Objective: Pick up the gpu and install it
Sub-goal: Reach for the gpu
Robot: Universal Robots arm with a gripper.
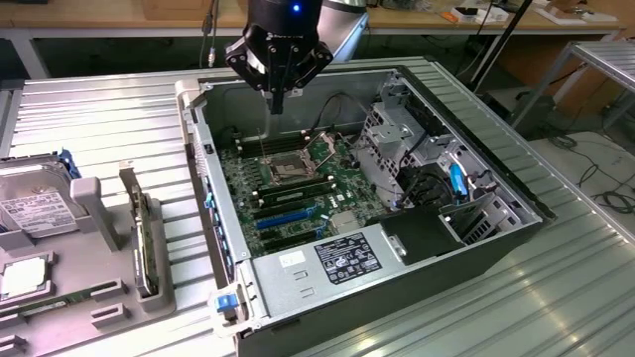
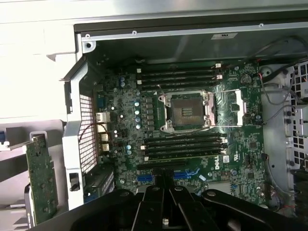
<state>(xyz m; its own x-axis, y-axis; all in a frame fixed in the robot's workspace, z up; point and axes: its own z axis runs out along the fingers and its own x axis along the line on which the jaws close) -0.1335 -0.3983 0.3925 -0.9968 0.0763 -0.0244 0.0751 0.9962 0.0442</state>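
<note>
nearest, on the exterior view's left, a grey holder carries the loose parts. the gpu stands on edge in a narrow slot, bracket end up, not yet lifted. a memory stick lies flat near it and a hard drive sits further back. the wrist view has the gpu just outside the case wall, well apart from the fingers.

the risks, as i judge them, begin there. the card is thin and held upright by the slot alone, so a touch from fingers that are together could tip or wedge it. a skewed pull could bind it in the holder. the stick and drive are close enough to be caught by mistake.

next comes the open case with the motherboard bare. its cpu socket lies uncovered, so a dropped card or a low fingertip could harm it. the blue slots lie near the case wall, and a card brought in tilted could miss them or foul its bracket. loose cables by the drive cage could snag.

farthest, the arm comes in from the back of the scene, wrist turned straight down. the gripper hangs above the far part of the board, fingers pressed together on nothing, touching nothing. in the wrist view the gripper points squarely down at the board.
</note>
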